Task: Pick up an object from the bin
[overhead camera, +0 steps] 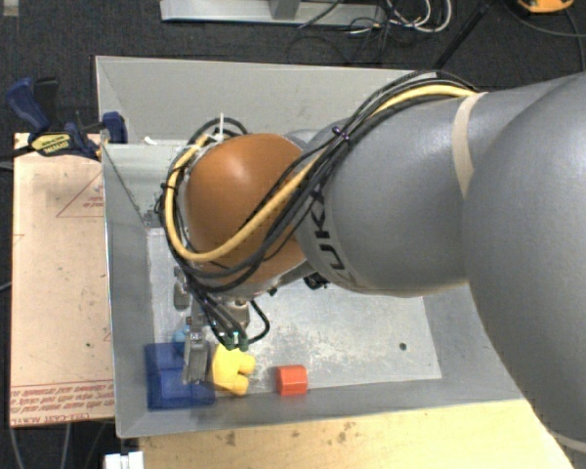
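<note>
Since gripper [197,364] sits low in bin's [371,350] lower-left corner, between blue block [163,379] and yellow piece [231,371], best judged: commit to one of them, centre over it, then close without nudging orange cube [292,380] nearby. Gripper open or closed: cannot tell. Nothing seen held. Arm enters from right, bends steeply down, orange wrist cover [239,198] above gripper, cables looped round it

The arm [449,203] is thick, rounded and grey, with black lettering on its side; black and cream cables [410,93] loop over a glossy orange dome [236,189] at centre frame.
</note>
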`<state>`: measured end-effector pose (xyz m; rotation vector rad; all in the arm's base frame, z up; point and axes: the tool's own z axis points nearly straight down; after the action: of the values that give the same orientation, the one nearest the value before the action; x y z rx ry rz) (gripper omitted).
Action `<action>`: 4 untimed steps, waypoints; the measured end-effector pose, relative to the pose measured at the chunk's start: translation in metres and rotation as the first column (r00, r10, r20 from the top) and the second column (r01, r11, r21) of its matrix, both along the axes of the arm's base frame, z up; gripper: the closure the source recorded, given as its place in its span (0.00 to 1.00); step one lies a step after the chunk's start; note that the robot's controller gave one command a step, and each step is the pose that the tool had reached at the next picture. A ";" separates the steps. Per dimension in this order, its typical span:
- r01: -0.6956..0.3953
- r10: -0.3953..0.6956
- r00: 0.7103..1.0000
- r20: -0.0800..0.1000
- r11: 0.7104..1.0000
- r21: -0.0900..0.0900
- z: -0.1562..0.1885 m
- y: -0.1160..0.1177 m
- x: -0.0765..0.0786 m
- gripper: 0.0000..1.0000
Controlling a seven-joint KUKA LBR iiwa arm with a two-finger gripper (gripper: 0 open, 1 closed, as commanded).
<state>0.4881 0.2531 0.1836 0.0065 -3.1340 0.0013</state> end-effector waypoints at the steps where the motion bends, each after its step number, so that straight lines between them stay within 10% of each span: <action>1: -0.168 0.168 0.986 0.002 0.986 0.000 -0.074 -0.008 0.001 0.00; 2: -0.167 0.167 0.986 0.009 0.986 0.002 -0.071 -0.008 0.003 1.00; 4: -0.163 0.163 0.987 0.010 0.987 0.002 -0.022 -0.022 0.014 1.00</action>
<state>0.5021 0.2316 0.1611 0.2629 -3.1330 -0.0028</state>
